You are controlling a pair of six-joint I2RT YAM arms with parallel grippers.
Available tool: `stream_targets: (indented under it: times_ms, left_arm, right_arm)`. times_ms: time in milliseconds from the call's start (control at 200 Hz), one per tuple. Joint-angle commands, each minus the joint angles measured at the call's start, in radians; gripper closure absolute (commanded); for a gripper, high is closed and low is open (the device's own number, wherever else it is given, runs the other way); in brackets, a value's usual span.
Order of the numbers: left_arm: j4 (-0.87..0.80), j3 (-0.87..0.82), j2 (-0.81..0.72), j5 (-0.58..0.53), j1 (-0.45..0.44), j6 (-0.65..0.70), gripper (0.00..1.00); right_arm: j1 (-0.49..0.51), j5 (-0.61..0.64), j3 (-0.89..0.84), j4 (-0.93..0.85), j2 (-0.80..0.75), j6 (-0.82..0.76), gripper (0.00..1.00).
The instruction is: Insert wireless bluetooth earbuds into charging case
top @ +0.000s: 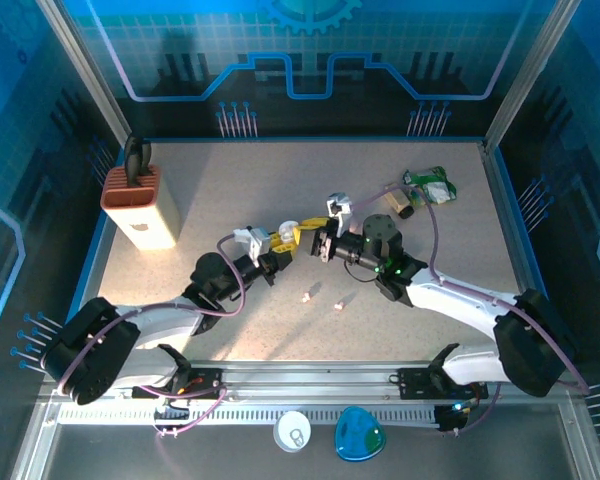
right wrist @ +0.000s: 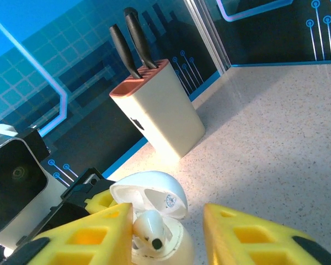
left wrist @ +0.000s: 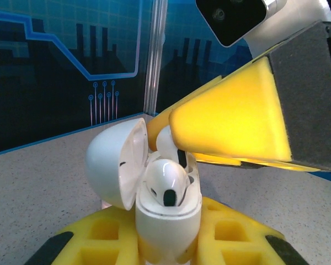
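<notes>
This was a robotics lab test cell: a speckled tabletop (top: 230,210) with a blue rim, fenced by aluminium posts (top: 85,75) and walled with blue printed panels (top: 310,50) of gear and circuit motifs. A left arm (top: 150,325) and a right arm (top: 460,300) stood bolted to a slotted rail (top: 310,378) at its near edge.

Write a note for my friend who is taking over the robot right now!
Left gripper: shut on the white charging case, holding it upright with its lid open.
Right gripper: open, with one finger on each side of the case.
Done: one white earbud sits in the front slot. A second earbud is behind it, against the right finger; I cannot tell if it is fully seated.
Left: check that second earbud, then close the lid. Two small pinkish-white pieces lie loose on the table.
</notes>
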Motion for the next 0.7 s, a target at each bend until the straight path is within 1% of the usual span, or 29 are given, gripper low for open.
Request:
stream_targets:
  times_ms: [0,65,125,235,380,555,635,690]
  left_arm:
    - [0.078,0.033,-0.048,0.052,-0.006,-0.013,1.0]
    - [0.077,0.03,-0.044,0.052,-0.007,-0.01,1.0]
    - [0.074,0.028,-0.04,0.057,-0.006,-0.009,1.0]
    - [0.064,0.032,-0.033,0.074,-0.006,-0.013,1.0]
    - [0.064,0.031,-0.026,0.089,-0.007,-0.014,1.0]
    - [0.032,0.023,-0.034,0.114,-0.006,0.025,1.0]
    - [-0.008,0.019,-0.041,0.12,-0.005,0.067,1.0]
    - [-0.027,0.016,-0.043,0.111,-0.005,0.094,1.0]
  right_arm:
    - [-0.031,0.034,0.009,-0.08,-0.03,-0.026,0.57]
    - [-0.04,0.012,-0.006,-0.061,-0.049,-0.021,0.52]
    - [-0.055,-0.024,-0.018,-0.045,-0.064,-0.011,0.45]
    - [-0.072,-0.056,-0.034,-0.032,-0.086,0.009,0.39]
    - [-0.083,-0.07,-0.042,-0.037,-0.098,0.019,0.38]
    - [-0.09,-0.091,-0.024,-0.052,-0.096,0.024,0.38]
    - [-0.093,-0.119,0.012,-0.102,-0.086,0.024,0.38]
    - [-0.092,-0.139,0.053,-0.177,-0.073,0.015,0.38]
